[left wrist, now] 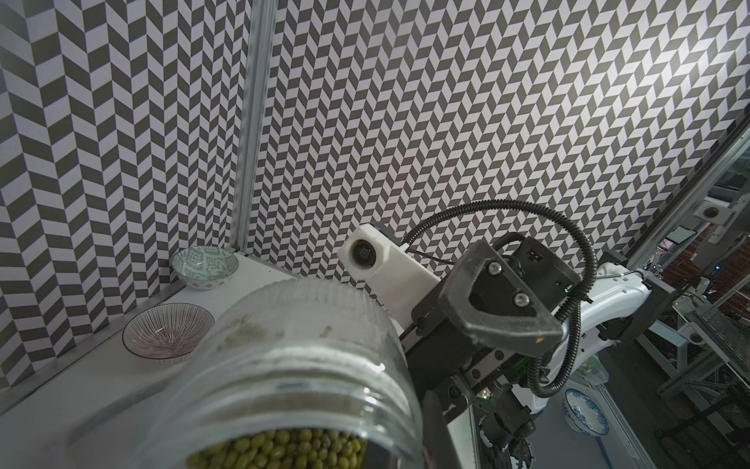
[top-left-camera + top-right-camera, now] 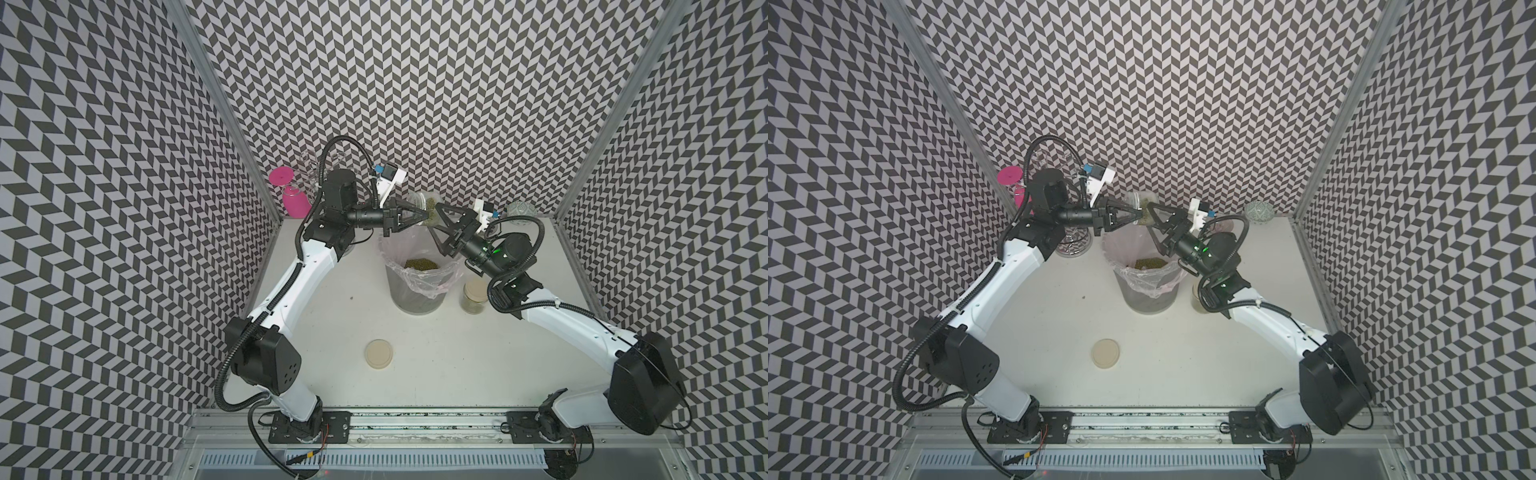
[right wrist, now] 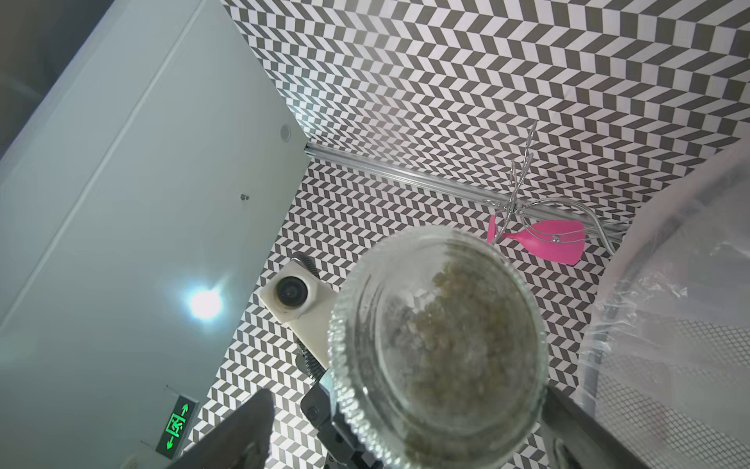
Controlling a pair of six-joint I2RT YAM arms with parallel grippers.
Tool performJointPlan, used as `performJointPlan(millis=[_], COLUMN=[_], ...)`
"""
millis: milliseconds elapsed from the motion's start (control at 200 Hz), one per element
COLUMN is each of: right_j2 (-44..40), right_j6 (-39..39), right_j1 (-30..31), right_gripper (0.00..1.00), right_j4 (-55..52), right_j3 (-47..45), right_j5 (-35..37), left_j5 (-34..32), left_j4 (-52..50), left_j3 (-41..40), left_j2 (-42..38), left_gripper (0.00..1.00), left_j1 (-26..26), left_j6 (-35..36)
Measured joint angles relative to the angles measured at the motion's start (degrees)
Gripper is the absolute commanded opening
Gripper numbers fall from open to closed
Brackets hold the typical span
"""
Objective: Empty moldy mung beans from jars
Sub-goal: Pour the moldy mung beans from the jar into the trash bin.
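Two claws meet above a bin (image 2: 401, 295) lined with a clear bag, at the centre of both top views. The left claw (image 2: 427, 216) is pinched together on a small glass jar (image 2: 420, 203) and holds it tipped in the air over the bin's far rim. The right claw (image 2: 435, 220) stands wide apart just beside that jar, gripping nothing. Green beans (image 2: 420, 264) lie heaped inside the bin, and more show inside the held jar. A second jar (image 2: 473, 297), lid on, stands on the table (image 2: 457, 353) just right of the bin. A loose lid (image 2: 379, 353) lies lower left of centre.

Left wrist view: the held jar (image 1: 308, 365) fills the lower middle, threaded neck nearest, with beans (image 1: 284, 446) at the bottom edge. One finger of the right claw sits to its right. Two bowls (image 1: 168, 331) rest at the left.

Right wrist view: the jar's base (image 3: 438, 345) faces the lens, with blurred beans showing through it. The right claw's fingers (image 3: 235, 430) stand apart on either side. The bin (image 3: 669, 365) fills the right edge.
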Motion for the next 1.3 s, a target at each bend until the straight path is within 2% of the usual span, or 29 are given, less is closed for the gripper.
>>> performJointPlan(millis=[360,951,1076,1177,1242,1302], right_j2=[1.18,1.92,1.92,1.92,1.92,1.92], right_j6=[2.29,0.52,-0.48,-1.31,-1.38,-1.49], right_j1=[0.15,0.13,0.13,0.13,0.13,0.13], right_gripper=[0.97,0.76,0.74,0.74,0.73,0.73], right_j4=[0.09,-2.93,-3.23,-3.39,-3.37,-3.32], right_j3=[-0.39,0.28,0.55,0.57,0.57,0.57], right_j5=[3.67,6.84,7.17,7.17,7.15,7.17], left_j5=[-0.81,-1.29,-1.27,-1.86,-2.54,-3.08], left_j4=[0.46,2.16,2.03,1.62,1.25,0.9], left_j3=[-1.97,-4.72,-4.72,-4.79,-4.85,-4.94], left_j2=[0.28,0.42,0.42,0.42,0.42,0.42], left_gripper=[0.0,0.0,0.18,0.37,0.56,0.66], left_j1=[-3.67,-4.42,-4.42,-4.44,-4.42,-4.35], left_j6=[-0.48,0.04,0.33,0.68,0.98,1.44])
